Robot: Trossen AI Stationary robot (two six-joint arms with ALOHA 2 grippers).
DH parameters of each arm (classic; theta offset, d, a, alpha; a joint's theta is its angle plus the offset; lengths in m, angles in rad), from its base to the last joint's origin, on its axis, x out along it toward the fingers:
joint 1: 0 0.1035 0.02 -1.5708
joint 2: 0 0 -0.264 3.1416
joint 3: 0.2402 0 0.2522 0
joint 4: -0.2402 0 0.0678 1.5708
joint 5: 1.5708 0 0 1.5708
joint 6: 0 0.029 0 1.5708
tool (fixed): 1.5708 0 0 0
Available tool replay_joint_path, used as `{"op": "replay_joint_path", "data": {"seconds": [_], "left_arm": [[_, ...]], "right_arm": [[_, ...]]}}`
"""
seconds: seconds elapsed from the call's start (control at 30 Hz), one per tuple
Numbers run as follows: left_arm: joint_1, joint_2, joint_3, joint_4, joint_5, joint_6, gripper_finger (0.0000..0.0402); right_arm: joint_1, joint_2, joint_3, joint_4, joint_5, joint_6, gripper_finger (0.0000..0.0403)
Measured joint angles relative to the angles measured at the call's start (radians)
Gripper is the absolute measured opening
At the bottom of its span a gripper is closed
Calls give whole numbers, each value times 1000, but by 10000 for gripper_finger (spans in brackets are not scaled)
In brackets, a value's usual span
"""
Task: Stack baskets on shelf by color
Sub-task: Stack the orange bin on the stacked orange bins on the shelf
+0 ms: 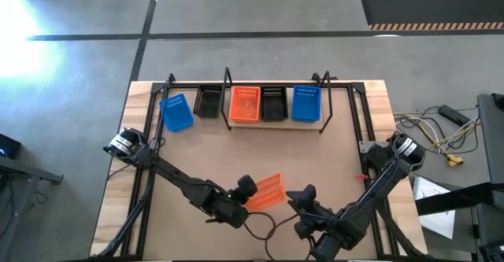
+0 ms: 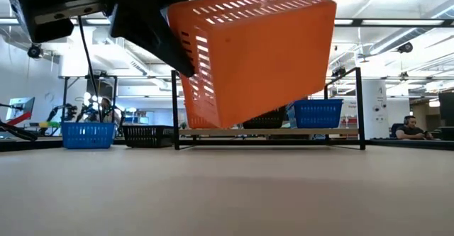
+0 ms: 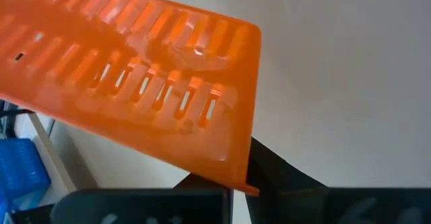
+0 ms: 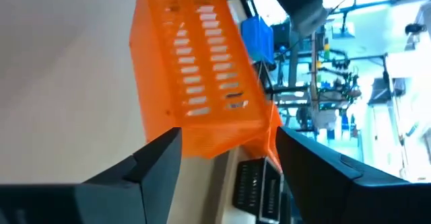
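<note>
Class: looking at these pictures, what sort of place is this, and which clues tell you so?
Probably a robotics lab or workshop: a concrete floor marked with tape, loose cables beside the table, and rows of equipment racks under strip lights behind.

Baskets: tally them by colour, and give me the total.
Blue baskets: 2
Orange baskets: 2, one held in the left claw at
Black baskets: 2
Total: 6
</note>
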Motion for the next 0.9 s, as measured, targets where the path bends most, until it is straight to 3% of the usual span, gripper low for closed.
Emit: {"op": "replay_joint_path", "data": {"seconds": [0.2,0.5,0.7,0.9], "left_arm": [[10,0,54,-142,-158,-148,0],[179,1,425,-680,-211,-525,0],[418,79,614,-825,-201,-470,0],[608,218,721,-936,-194,-437,0]], "right_arm": [[14,0,-63,-2,12,150,230],[53,0,-108,-1,14,374,230],[84,0,-110,-1,14,442,230],[102,0,-114,1,14,488,229]]}}
